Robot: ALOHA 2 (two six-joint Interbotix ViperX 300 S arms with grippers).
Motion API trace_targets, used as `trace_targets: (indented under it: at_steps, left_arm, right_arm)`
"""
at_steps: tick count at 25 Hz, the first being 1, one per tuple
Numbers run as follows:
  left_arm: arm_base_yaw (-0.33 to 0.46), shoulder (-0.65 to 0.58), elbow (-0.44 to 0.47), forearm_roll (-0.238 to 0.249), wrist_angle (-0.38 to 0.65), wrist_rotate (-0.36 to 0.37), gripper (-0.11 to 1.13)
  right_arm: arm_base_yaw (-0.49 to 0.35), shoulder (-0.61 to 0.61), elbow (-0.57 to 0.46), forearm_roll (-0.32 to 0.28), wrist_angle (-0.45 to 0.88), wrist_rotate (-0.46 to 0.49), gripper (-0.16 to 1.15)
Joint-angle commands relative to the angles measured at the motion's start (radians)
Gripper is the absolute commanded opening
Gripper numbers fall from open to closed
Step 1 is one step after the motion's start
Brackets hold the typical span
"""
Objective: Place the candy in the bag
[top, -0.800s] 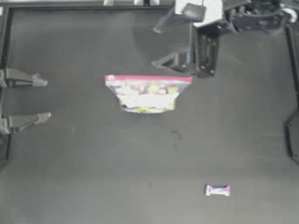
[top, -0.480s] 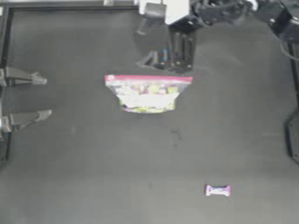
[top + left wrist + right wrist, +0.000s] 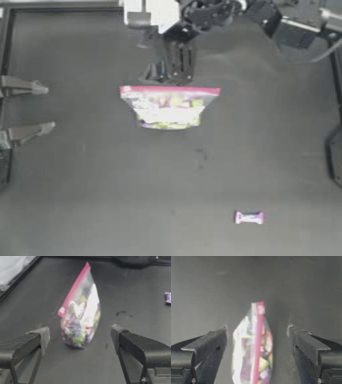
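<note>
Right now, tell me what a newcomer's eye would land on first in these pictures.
First the bag, a clear pouch with a pink-red strip and yellow, green and white contents, lying in the upper middle of the dark table. Just above it the right gripper reaches in from the top edge, jaws open over the strip. Then the tiny candy, alone near the bottom right, far from the bag; the left gripper waits open at the left edge.
</note>
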Motion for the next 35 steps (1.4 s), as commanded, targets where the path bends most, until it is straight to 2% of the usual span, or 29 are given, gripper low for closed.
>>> trace_targets:
  at_steps: [1, 12, 20, 35]
  left_arm:
    - [0.014, 0.002, -0.012, 0.002, 0.006, 0.002, 1.02]
    - [0.018, 0.002, -0.012, -0.003, 0.008, 0.000, 1.02]
    - [0.020, 0.003, -0.012, -0.005, 0.008, 0.000, 1.02]
    - [0.018, 0.002, -0.011, -0.006, 0.006, -0.002, 1.01]
  right_arm:
    - [0.000, 0.008, -0.038, 0.025, 0.000, -0.011, 0.99]
    - [0.000, 0.118, -0.135, 0.061, 0.069, -0.041, 0.99]
    - [0.000, 0.178, -0.195, 0.061, 0.104, -0.046, 0.99]
    - [0.006, 0.238, -0.207, 0.061, 0.114, -0.054, 0.98]
